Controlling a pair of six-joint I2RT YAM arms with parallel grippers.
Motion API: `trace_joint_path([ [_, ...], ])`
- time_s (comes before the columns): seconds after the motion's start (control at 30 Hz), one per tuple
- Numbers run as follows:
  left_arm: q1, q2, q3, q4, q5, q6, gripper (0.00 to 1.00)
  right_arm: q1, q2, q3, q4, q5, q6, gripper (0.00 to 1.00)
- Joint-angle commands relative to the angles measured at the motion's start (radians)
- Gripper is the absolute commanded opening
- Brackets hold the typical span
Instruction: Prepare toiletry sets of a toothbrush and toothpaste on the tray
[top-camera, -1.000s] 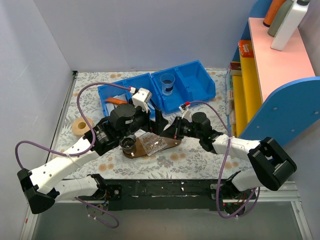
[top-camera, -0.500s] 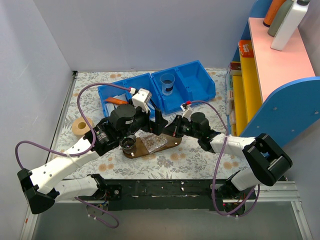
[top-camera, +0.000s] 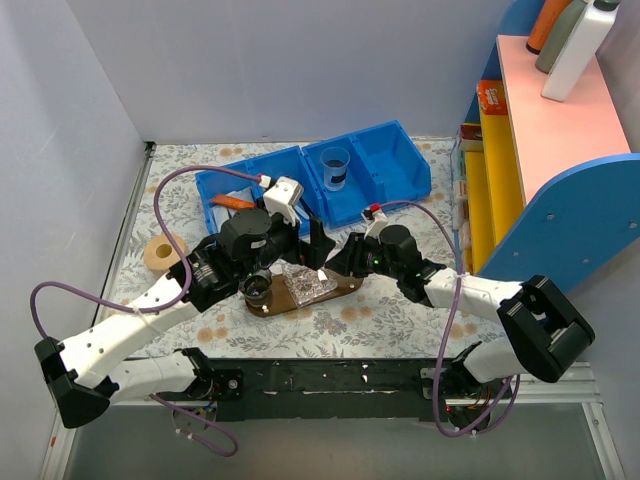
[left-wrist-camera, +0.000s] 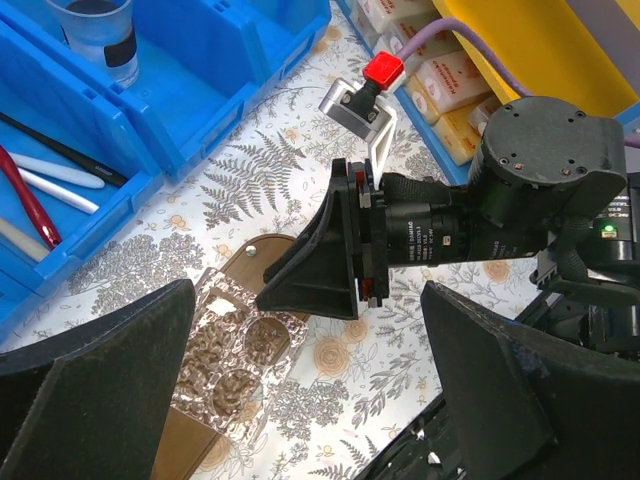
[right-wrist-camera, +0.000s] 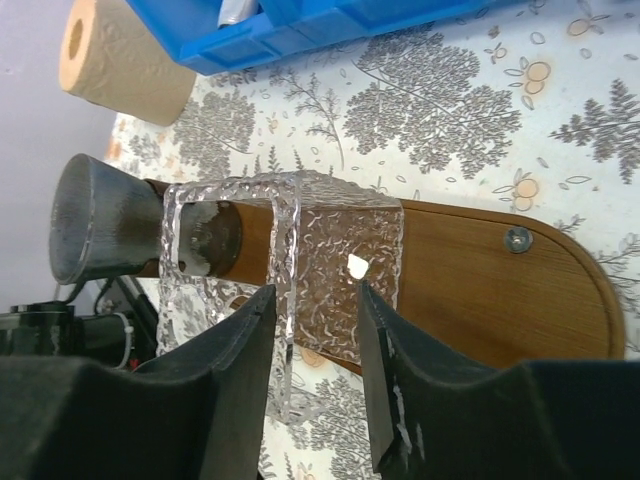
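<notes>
The dark brown wooden tray (top-camera: 345, 287) lies in front of the blue bins; it also shows in the right wrist view (right-wrist-camera: 480, 280) and the left wrist view (left-wrist-camera: 250, 262). A clear textured holder (top-camera: 305, 284) and a dark cup (top-camera: 258, 290) stand on it. My right gripper (right-wrist-camera: 318, 385) is open low at the holder's (right-wrist-camera: 330, 260) near edge, with one thin clear wall between its fingers. My left gripper (left-wrist-camera: 300, 400) is open wide above the tray. A slim white toothbrush (left-wrist-camera: 55, 170) lies in the left bin beside a red one (left-wrist-camera: 25, 195). I cannot pick out the toothpaste.
Two blue bins (top-camera: 395, 150) stand behind the tray, the right one holding a clear cup (top-camera: 334, 165). An orange tube (top-camera: 237, 202) lies in the left bin. A paper roll (top-camera: 160, 251) stands at the left. A shelf unit (top-camera: 545, 170) with yellow boxes closes the right side.
My right gripper has shifted slightly at the holder's edge. The left arm, tray and holder stay where they were.
</notes>
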Motion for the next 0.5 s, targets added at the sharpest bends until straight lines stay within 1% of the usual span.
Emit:
trace_joint_path([
  [0.0, 0.022, 0.006, 0.026, 0.015, -0.020, -0.007, 0.98, 0.007, -0.072, 0.047, -0.125, 0.084, -0.140, 0.46],
  [0.13, 0.086, 0.031, 0.029, 0.012, -0.028, -0.042, 0.98, 0.009, -0.144, 0.078, -0.228, 0.150, -0.217, 0.49],
  [0.17, 0.150, 0.036, 0.029, 0.006, -0.011, -0.056, 0.98, 0.010, -0.158, 0.086, -0.274, 0.163, -0.229, 0.50],
  [0.2, 0.192, 0.040, 0.026, 0.004, 0.018, -0.080, 0.98, 0.015, -0.182, 0.095, -0.304, 0.178, -0.245, 0.53],
  [0.23, 0.234, 0.043, 0.021, 0.002, 0.064, -0.093, 0.98, 0.030, -0.192, 0.112, -0.331, 0.209, -0.268, 0.53],
  [0.27, 0.293, 0.045, 0.008, 0.002, 0.072, -0.102, 0.98, 0.038, -0.199, 0.118, -0.352, 0.213, -0.278, 0.53],
  [0.33, 0.321, 0.042, -0.005, 0.012, 0.057, -0.091, 0.98, 0.065, -0.212, 0.132, -0.406, 0.268, -0.295, 0.54],
  [0.4, 0.334, 0.034, -0.014, 0.013, 0.029, -0.081, 0.98, 0.091, -0.198, 0.175, -0.476, 0.287, -0.318, 0.54],
  [0.47, 0.347, 0.033, -0.013, 0.004, -0.026, -0.078, 0.98, 0.165, -0.175, 0.240, -0.539, 0.365, -0.346, 0.54],
])
